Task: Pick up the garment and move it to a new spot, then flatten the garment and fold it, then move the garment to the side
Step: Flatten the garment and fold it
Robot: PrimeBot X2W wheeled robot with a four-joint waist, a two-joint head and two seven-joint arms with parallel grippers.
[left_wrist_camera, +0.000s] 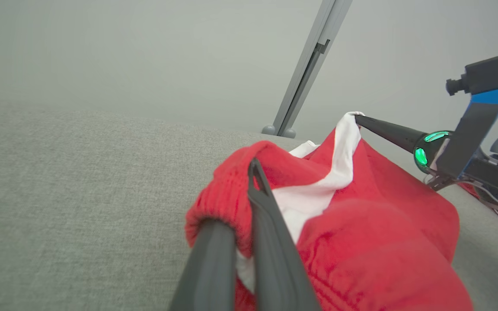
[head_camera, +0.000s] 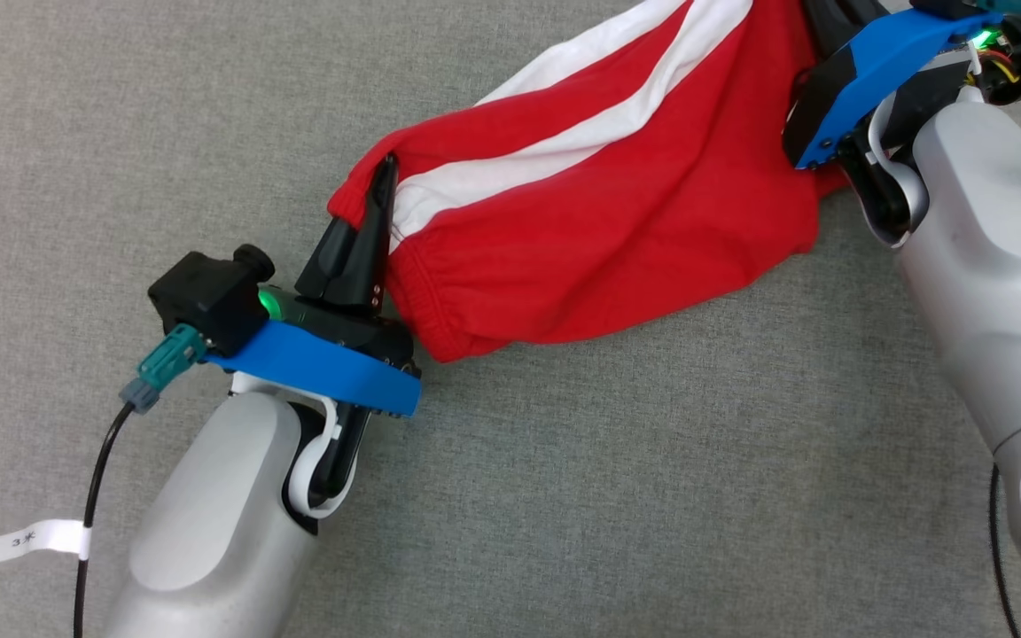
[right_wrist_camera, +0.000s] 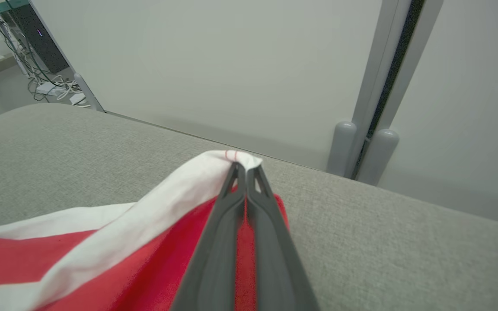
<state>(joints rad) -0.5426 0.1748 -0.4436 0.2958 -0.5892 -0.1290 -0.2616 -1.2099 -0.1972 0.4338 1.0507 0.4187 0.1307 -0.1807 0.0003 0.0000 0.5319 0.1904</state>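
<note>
Red white-striped garment [head_camera: 617,221] stretches diagonally in the head view, left gripper [head_camera: 384,173] pinching its lower-left end, right gripper [right_wrist_camera: 245,167] its upper-right end, both jaws closed tight.

The head view's top edge cuts off the garment [head_camera: 599,221] and, seemingly, 2 fingertips of the right gripper [right_wrist_camera: 245,169].

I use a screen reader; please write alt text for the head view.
A red garment with white stripes is stretched over a grey surface, the left gripper pinching its elastic hem and the right gripper its far end.
</note>
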